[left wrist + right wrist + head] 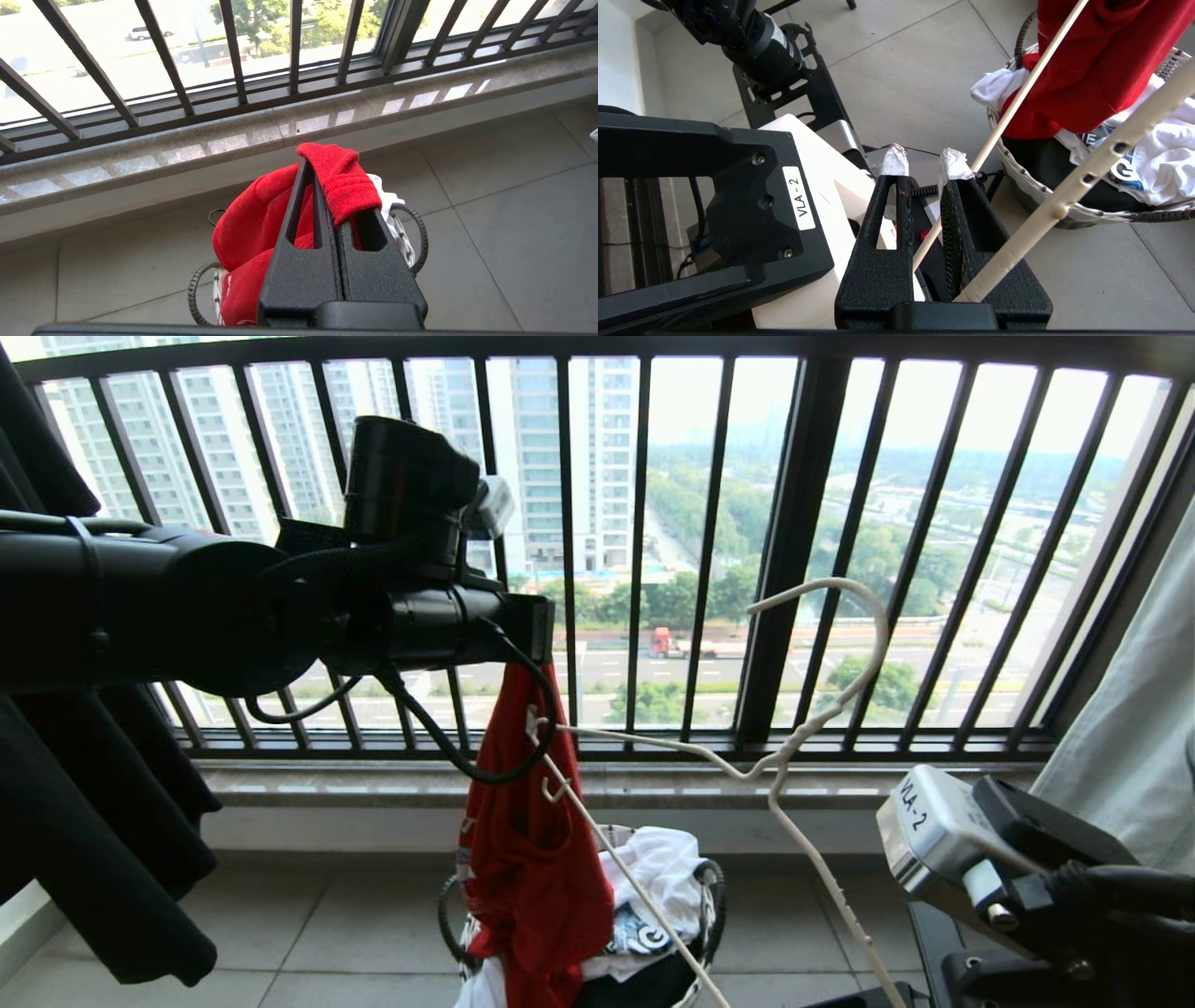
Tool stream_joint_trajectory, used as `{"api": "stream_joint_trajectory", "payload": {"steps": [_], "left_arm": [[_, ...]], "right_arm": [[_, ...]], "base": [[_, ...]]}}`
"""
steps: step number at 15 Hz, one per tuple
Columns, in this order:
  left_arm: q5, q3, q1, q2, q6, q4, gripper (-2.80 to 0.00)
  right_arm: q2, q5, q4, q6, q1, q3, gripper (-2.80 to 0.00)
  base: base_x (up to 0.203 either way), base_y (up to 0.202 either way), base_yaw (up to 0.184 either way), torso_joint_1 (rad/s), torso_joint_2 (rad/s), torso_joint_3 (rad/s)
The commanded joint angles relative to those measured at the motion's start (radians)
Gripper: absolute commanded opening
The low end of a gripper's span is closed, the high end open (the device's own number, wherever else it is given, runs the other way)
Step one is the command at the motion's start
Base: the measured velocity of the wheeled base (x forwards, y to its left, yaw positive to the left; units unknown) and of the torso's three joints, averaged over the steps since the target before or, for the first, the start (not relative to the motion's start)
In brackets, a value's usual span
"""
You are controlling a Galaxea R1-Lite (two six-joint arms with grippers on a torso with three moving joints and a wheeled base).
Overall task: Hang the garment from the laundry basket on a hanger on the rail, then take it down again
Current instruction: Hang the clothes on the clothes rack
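Red shirt (pixel 523 859) hangs from my left gripper (pixel 334 186), pinched at the collar above the basket (pixel 1017 172) on the floor. One hanger (pixel 803 728) end is in front of it. My right gripper (pixel 924 163) clamps the hanger's lower rod. I'd feed that arm through the neck slowly, keeping the collar taut. Black cloth (pixel 93 821) hangs left; window bars (pixel 709 551) crowd the hook; the rail isn't visible.

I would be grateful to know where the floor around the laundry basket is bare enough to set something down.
Bare floor tiles lie between the laundry basket and the window ledge, and beside the basket away from the robot's base. The basket itself is crowded with white and dark laundry, the red T-shirt and the hanger crossing above it.
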Motion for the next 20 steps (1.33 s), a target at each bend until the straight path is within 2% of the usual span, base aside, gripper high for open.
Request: {"api": "stream_joint_trajectory", "payload": {"steps": [1, 4, 8, 12, 15, 20], "left_arm": [[0.001, 0.001, -0.021, 0.000, -0.017, 0.000, -2.80], [0.001, 0.004, -0.042, -0.001, -0.029, 0.002, -2.80], [0.007, 0.010, -0.042, -0.032, -0.026, 0.005, -2.80], [0.009, 0.022, -0.042, -0.054, -0.020, 0.010, -2.80], [0.007, 0.041, -0.092, -0.043, -0.021, 0.009, -2.80], [0.007, 0.045, -0.112, -0.015, -0.023, 0.002, -2.80]], "right_arm": [[0.010, -0.001, 0.000, 0.000, 0.000, -0.006, -2.80], [0.014, -0.014, -0.006, 0.000, -0.001, -0.007, -2.80], [0.029, -0.071, -0.036, -0.001, -0.031, -0.006, -2.80], [0.030, -0.078, -0.037, -0.004, -0.049, -0.005, -2.80], [0.039, -0.075, -0.037, -0.008, -0.047, -0.002, -2.80], [0.040, -0.077, -0.035, -0.010, -0.035, -0.001, -2.80]], "base": [[0.000, 0.000, 0.000, 0.000, 0.00, 0.000], [0.000, 0.000, 0.000, 0.000, 0.00, 0.000], [0.000, 0.000, 0.000, 0.000, 0.00, 0.000], [0.000, 0.000, 0.000, 0.000, 0.00, 0.000], [0.000, 0.000, 0.000, 0.000, 0.00, 0.000], [0.000, 0.000, 0.000, 0.000, 0.00, 0.000]]}}
